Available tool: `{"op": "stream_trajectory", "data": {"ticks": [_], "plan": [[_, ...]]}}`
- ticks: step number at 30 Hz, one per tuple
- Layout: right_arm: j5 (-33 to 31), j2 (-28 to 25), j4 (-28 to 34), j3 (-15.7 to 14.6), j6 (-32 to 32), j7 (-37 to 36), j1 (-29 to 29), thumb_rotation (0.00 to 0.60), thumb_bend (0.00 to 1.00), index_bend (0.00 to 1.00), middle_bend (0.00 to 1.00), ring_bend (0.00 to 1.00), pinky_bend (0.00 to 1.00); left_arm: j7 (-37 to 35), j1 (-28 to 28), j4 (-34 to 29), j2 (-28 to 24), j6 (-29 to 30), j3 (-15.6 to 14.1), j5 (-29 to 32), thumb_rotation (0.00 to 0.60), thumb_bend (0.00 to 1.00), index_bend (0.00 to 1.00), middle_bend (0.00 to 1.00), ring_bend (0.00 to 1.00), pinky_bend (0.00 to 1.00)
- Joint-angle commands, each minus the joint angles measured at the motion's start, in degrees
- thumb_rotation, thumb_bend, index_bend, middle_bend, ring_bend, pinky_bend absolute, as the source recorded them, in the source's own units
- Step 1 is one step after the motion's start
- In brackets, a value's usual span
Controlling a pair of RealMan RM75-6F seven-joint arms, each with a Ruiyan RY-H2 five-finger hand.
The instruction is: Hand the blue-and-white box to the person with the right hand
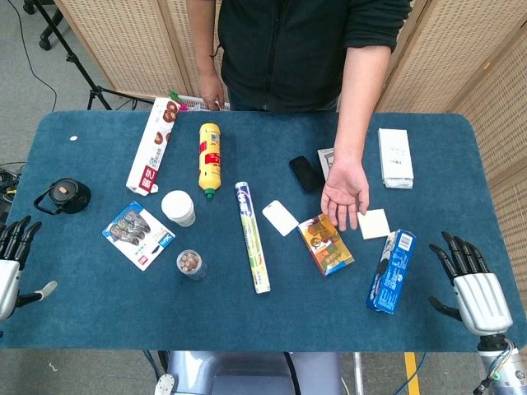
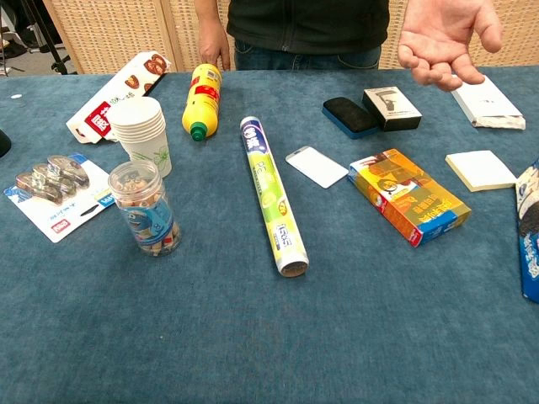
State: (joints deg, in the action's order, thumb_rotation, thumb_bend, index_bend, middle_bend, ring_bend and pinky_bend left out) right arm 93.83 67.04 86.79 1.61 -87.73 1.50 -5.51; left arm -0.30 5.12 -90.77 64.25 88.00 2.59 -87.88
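Observation:
The blue-and-white box (image 1: pixel 392 270) lies flat on the blue table near its front right; the chest view shows only its edge (image 2: pixel 530 244) at the right border. My right hand (image 1: pixel 471 284) is raised over the table just right of the box, open, fingers spread, not touching it. My left hand (image 1: pixel 12 259) sits at the table's left edge, fingers apart, holding nothing. The person's hand (image 1: pixel 346 193) is stretched out palm up over the table, just behind the box, and appears as an open palm (image 2: pixel 446 38) in the chest view.
Between the box and the person's palm lie a yellow notepad (image 1: pixel 374 223) and an orange box (image 1: pixel 326 243). A long tube (image 1: pixel 252 237), a white card (image 1: pixel 280 217), a board eraser, a paper cup (image 1: pixel 179 207), a jar (image 1: pixel 191 264) and a yellow bottle (image 1: pixel 210 156) spread across the middle and left.

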Motion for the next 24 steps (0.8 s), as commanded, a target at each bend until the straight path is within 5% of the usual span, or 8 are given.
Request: {"op": "stream_trajectory", "data": {"ticks": [1,7,19,24], "plan": [[-0.08,-0.04,-0.15,-0.18,0.45,-0.16,-0.14,0.6,0.0,0.13,0.01,0.0,0.09,-0.01,-0.07,-0.03,-0.05,0.2,0.11,0.06,0.6,0.0,0.0,0.0,0.0,0.01],[1.21,-0.67,-1.82,-1.54,2.7,0.02,-1.02,0.6,0.0,0.13,0.01,0.0,0.07,-0.15,-0.42,-0.13,-0.12,0.72,0.32,0.39,0.6,0.0,0.0,0.0,0.0,0.01],[21.23,6.01,-39.54,-9.2,-0.44,-9.6,-10.21,0.6,0.0,0.13,0.0,0.0,0.06,3.73,0.28,-0.11,1.42,-1.05,0.78,2.13,0.6,0.0,0.0,0.0,0.0,0.01],[22.51,9.55,-44.93,-9.67,-0.84,-12.83,-13.7,0.6,0.0,0.13,0.0,0.0,0.06,5.18,0.39,-0.06,2.0,-1.23,1.07,2.78,0.6,0.0,0.0,0.0,0.0,0.01]]}}
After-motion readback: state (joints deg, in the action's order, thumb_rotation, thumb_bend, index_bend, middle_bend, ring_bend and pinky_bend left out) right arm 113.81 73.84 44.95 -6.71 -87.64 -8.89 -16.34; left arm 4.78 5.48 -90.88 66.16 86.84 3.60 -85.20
